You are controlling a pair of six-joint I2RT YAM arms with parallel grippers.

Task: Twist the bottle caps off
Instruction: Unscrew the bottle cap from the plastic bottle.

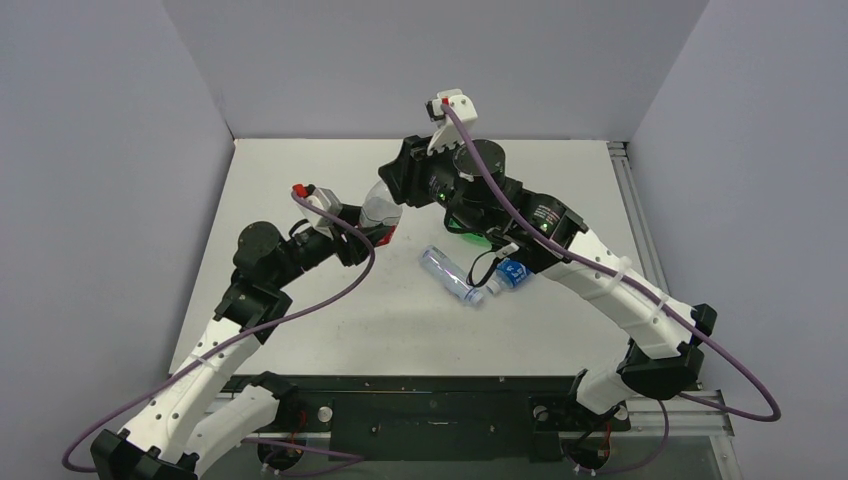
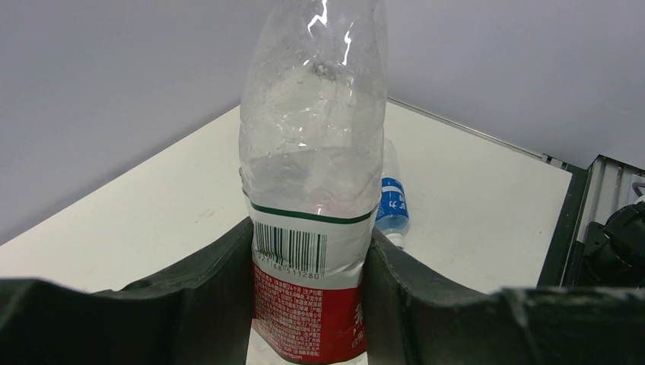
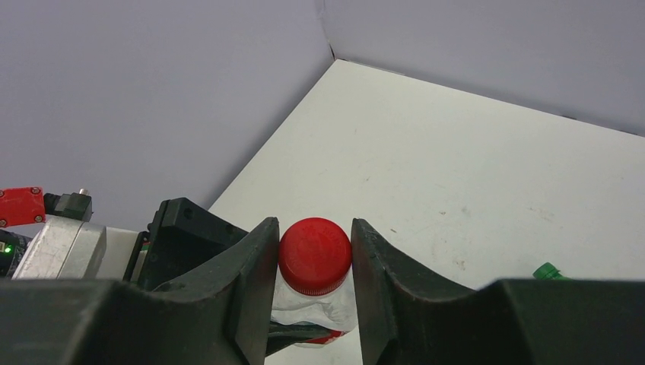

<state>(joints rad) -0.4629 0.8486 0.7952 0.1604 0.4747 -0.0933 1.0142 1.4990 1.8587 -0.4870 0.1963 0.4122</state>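
A clear bottle with a red-white label (image 2: 312, 152) stands upright off the table, and my left gripper (image 2: 310, 304) is shut on its label band. In the top view this bottle (image 1: 381, 210) sits between the two arms at the table's middle left. Its red cap (image 3: 314, 255) faces the right wrist camera. My right gripper (image 3: 314, 258) is shut on the red cap, a finger pressed against each side. The top view shows my right gripper (image 1: 397, 185) coming down over the bottle's top, which hides the cap there.
A clear ribbed bottle (image 1: 447, 273) lies on the white table (image 1: 300, 200) in the middle. A blue-labelled bottle (image 1: 510, 274) lies beside it, under my right forearm. It also shows as the blue-labelled bottle (image 2: 392, 204) behind the held one. Something green (image 3: 548, 270) peeks in at the right.
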